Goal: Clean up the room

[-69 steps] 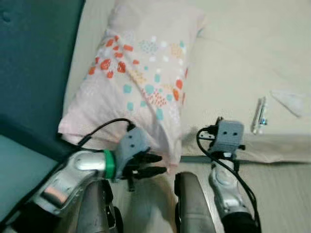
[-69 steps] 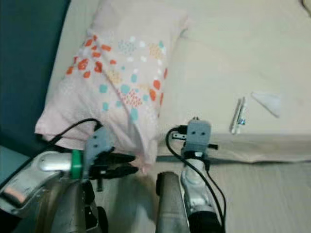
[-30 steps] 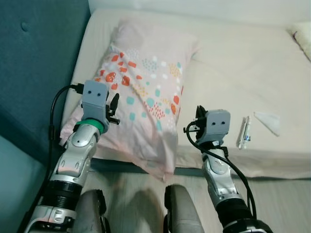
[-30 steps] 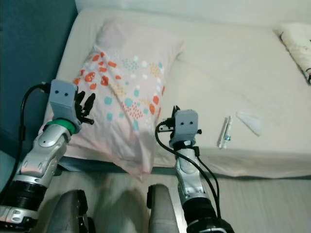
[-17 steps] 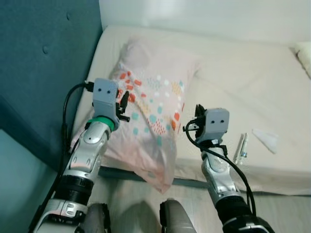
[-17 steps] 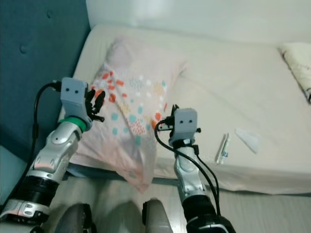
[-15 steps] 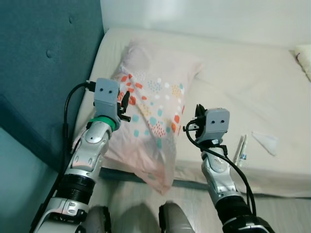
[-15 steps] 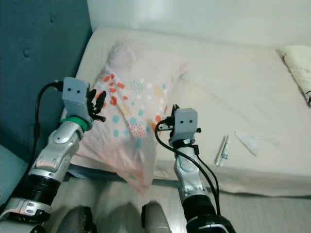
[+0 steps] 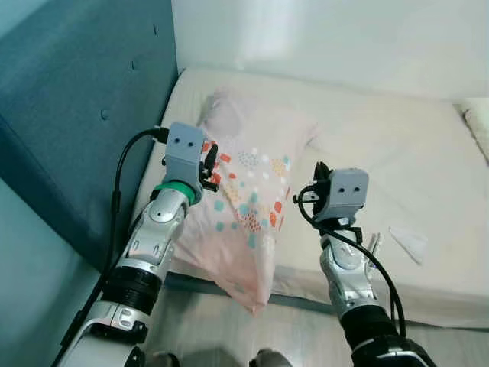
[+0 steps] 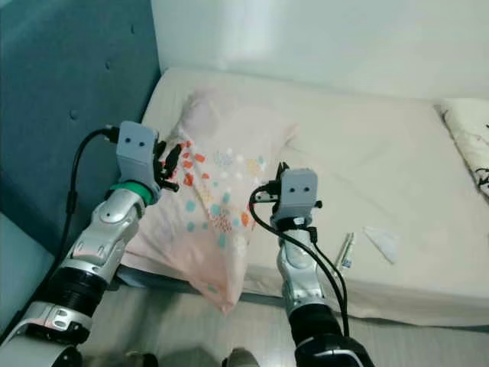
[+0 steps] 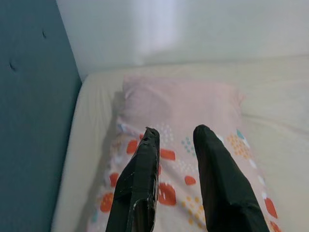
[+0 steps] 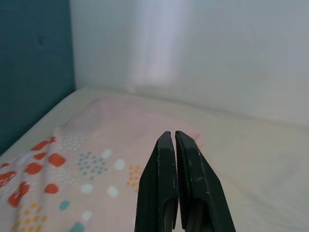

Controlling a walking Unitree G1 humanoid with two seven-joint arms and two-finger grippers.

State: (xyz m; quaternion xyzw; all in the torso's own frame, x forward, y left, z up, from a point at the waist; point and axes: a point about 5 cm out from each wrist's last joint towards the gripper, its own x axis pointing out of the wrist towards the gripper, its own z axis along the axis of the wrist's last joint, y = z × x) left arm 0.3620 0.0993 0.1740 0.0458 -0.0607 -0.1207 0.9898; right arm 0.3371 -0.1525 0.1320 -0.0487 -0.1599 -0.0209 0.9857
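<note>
Pillow [image 9: 248, 202], pale pink with orange and teal spots, is seen lying along the bed's [image 9: 397, 160] head end, one corner drooping over the near edge. More of the teal headboard [image 9: 84, 115] and white wall is taken in than half a second ago, the camera having risen. The left gripper [image 11: 176, 133] has been carried slightly further up the pillow, fingers apart; the right gripper [image 12: 173, 137] is held above the pillow's right edge, fingers pressed together. A small tube [image 10: 346, 251] and a white tissue [image 10: 382, 242] lie near the bed's near edge; no writing is legible.
</note>
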